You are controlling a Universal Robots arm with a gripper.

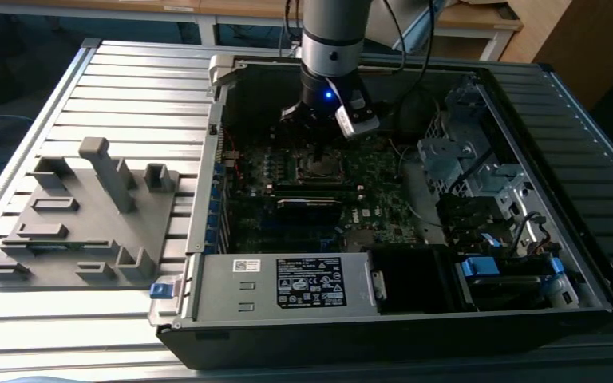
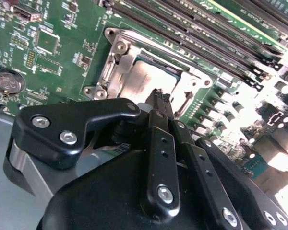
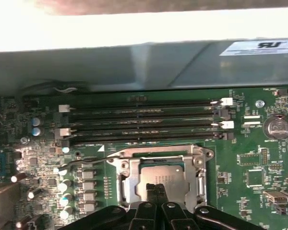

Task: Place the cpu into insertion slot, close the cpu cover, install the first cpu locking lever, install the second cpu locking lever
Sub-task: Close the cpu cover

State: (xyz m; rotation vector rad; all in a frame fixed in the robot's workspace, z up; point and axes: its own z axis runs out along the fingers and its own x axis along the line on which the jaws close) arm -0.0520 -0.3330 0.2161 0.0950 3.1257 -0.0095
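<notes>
Dim overall, blown-out glare, deep shadows

A ribbed grey metal table (image 1: 125, 72) spans the scene, pale light gleaming off its slats nearest the camera. Behind it stands a white-legged wooden desk (image 1: 232, 9), with a wooden cabinet (image 1: 578, 40) toward the exterior view's right, over a dark blue floor (image 1: 9, 72)

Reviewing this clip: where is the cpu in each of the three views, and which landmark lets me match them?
Exterior view: the cpu, a small grey square mid-motherboard, directly under the end effector.
Second wrist view: the cpu lies inside the silvery cpu cover, just past the end effector.
First wrist view: the cpu lies inside that cover, at the end effector.
Shared landmark: the long black memory slots beside the socket.
</notes>
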